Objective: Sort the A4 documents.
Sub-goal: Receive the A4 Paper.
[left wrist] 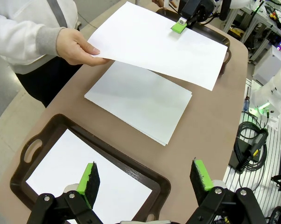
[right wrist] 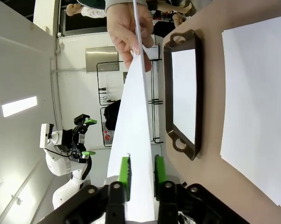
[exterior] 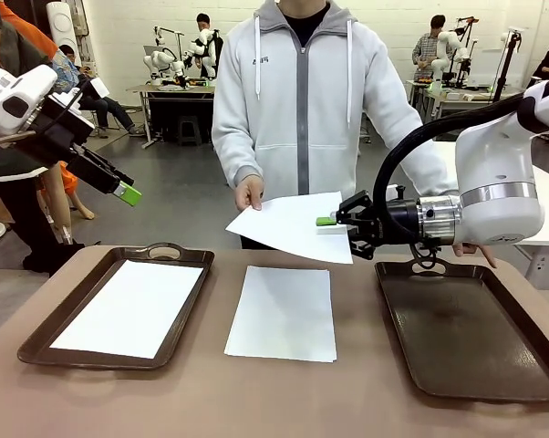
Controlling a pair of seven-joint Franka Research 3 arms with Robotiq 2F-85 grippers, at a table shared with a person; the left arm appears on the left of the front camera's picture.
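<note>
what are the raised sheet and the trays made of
The raised sheet looks like thin matte white paper: seen edge-on near the person's hand it is a mere line. The left tray and right tray look like dark brown plastic or coated wood, with a faint sheen; I cannot tell which.

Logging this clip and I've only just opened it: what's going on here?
A person's hand holds the raised sheet in the air over the table. The right gripper has its fingers on either side of that sheet's other edge, but has not yet clamped it. The left gripper hangs open above the left tray, which holds a second sheet. Loose paper lies on the table between the trays. The right tray has no paper in it.
</note>
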